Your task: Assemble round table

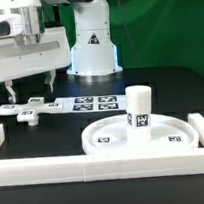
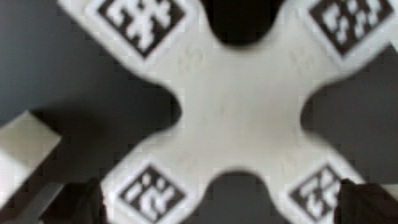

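The cross-shaped foot (image 1: 26, 112) lies flat on the black table at the exterior view's left, tags up. It fills the wrist view (image 2: 222, 105). My gripper (image 1: 31, 92) hangs just above it, open and empty, with one finger on either side of the foot. In the wrist view the gripper (image 2: 210, 205) shows its dark fingertips (image 2: 54, 200) at the two lower corners, apart. The round disc (image 1: 108, 140) lies at the front right. The short cylindrical leg (image 1: 139, 109) stands upright on it.
The marker board (image 1: 85, 103) lies flat just right of the foot. White border rails (image 1: 55, 166) run along the front and both sides. The arm's base (image 1: 92, 46) stands at the back. A white edge (image 2: 22, 150) shows beside the foot.
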`<control>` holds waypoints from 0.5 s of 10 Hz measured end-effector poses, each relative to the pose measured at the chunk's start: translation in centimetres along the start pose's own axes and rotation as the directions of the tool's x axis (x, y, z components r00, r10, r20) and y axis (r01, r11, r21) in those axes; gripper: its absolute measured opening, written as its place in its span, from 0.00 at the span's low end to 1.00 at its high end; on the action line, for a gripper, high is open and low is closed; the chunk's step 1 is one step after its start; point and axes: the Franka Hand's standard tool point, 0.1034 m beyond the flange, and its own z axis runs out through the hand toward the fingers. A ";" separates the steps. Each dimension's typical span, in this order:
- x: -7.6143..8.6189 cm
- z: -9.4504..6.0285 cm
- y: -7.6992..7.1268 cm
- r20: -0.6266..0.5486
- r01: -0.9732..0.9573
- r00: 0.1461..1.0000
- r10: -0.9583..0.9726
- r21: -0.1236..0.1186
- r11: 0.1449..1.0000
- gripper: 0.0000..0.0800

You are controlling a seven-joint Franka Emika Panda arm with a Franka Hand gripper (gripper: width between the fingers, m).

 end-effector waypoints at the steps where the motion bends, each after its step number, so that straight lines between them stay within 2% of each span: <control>1: -0.8 0.4 0.1 0.002 0.020 1.000 -0.020 -0.023 1.000 0.81; 2: -1.0 0.6 0.2 0.002 0.017 1.000 -0.017 -0.035 0.999 0.81; 5: -1.2 1.2 -0.2 0.009 0.001 1.000 -0.001 -0.022 1.000 0.81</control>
